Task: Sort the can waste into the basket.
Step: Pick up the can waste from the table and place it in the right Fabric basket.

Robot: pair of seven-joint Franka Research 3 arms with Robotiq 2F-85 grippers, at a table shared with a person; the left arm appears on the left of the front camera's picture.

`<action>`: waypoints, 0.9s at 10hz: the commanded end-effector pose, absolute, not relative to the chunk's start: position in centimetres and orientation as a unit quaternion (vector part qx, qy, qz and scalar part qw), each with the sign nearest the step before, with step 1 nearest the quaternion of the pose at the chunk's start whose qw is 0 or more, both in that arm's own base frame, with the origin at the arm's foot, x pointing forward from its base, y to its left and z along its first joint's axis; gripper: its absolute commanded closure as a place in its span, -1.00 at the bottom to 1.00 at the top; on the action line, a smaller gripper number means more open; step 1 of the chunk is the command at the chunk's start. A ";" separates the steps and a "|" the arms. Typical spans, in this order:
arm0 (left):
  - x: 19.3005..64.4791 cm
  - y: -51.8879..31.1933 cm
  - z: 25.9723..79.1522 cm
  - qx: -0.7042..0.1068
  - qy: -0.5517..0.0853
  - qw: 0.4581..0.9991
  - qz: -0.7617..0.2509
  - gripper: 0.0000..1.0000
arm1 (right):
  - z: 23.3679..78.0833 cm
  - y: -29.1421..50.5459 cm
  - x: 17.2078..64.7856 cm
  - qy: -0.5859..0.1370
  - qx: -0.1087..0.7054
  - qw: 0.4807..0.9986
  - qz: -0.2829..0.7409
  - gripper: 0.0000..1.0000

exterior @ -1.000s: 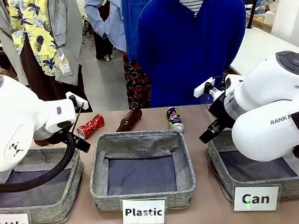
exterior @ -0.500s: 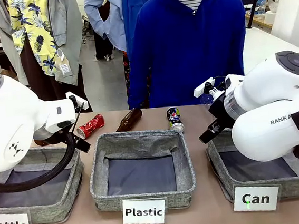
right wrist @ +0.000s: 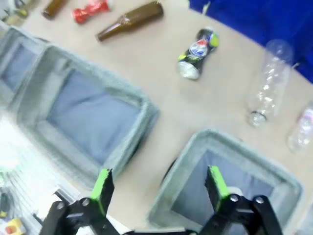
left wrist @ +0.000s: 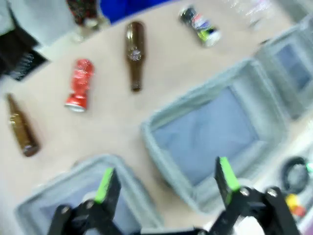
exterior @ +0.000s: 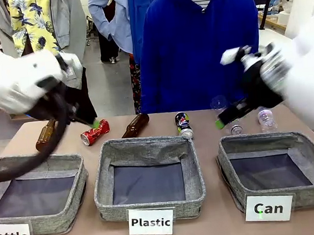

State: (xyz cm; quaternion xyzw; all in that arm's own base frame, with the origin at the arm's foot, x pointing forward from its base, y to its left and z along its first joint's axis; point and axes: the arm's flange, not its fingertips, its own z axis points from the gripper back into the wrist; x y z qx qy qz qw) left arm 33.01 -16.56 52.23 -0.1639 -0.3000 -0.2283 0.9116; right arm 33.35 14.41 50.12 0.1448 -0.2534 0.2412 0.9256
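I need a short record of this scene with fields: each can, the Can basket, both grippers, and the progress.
red can: crushed, lying on the table, left of a brown bottle
dark can: lying on the table, behind the far right corner of the Plastic basket
Can basket: at the robot's right, no can seen inside
left gripper: open, holding nothing
right gripper: open, holding nothing
progress: no can sorted yet
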 end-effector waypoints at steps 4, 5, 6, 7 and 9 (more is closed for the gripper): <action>30.5 4.0 52.1 -0.428 -0.257 0.856 -0.133 -1.00 | 52.4 -5.0 30.8 -0.264 0.432 0.861 0.037 -1.00; 30.0 8.2 49.4 -0.463 -0.269 0.843 -0.049 -1.00 | 50.2 -8.5 30.7 -0.271 0.466 0.842 -0.022 -1.00; 29.4 11.0 47.0 -0.486 -0.275 0.830 0.016 -1.00 | 48.2 -10.8 30.7 -0.267 0.492 0.826 -0.060 -1.00; 29.7 13.0 45.0 -0.485 -0.269 0.829 0.075 -1.00 | 46.4 -12.2 30.9 -0.266 0.505 0.815 -0.100 -1.00; 29.5 13.9 43.4 -0.450 -0.280 0.834 0.152 -1.00 | 49.0 -13.9 30.5 -0.261 0.486 0.829 -0.087 -1.00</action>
